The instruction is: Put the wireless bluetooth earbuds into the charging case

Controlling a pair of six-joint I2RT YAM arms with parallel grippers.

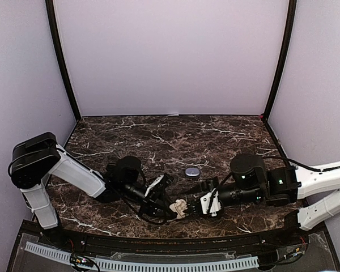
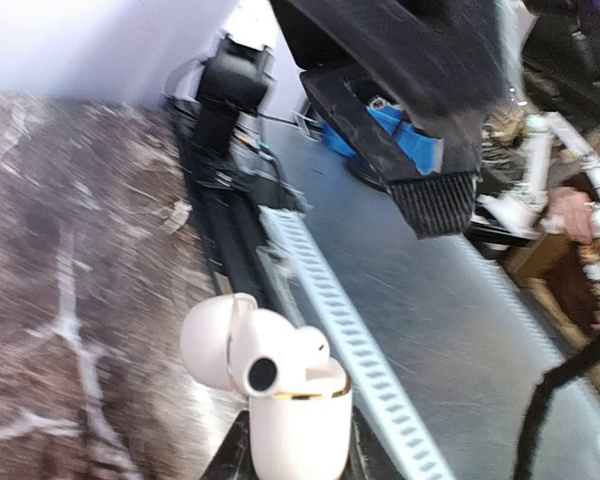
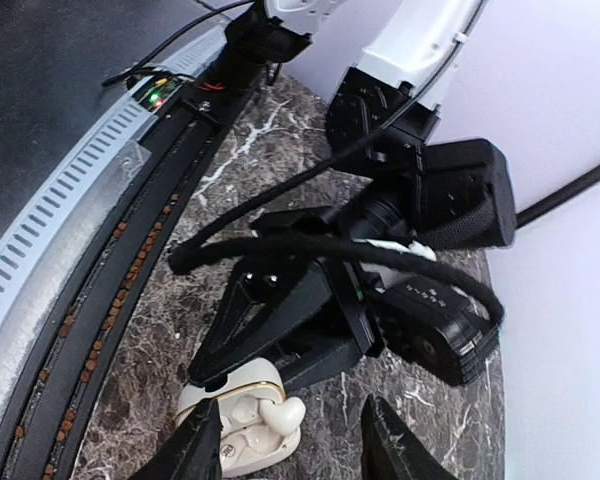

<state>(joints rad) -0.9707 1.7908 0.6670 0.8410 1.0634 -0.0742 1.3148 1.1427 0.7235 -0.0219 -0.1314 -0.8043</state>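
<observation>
Left gripper (image 1: 171, 208) around case (image 2: 298, 425); earbud (image 2: 280, 362) inside

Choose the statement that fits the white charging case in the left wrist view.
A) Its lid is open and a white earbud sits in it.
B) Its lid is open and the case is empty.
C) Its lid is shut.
A: the charging case has its lid tipped back, and a white earbud with a dark tip sits in its top.
</observation>
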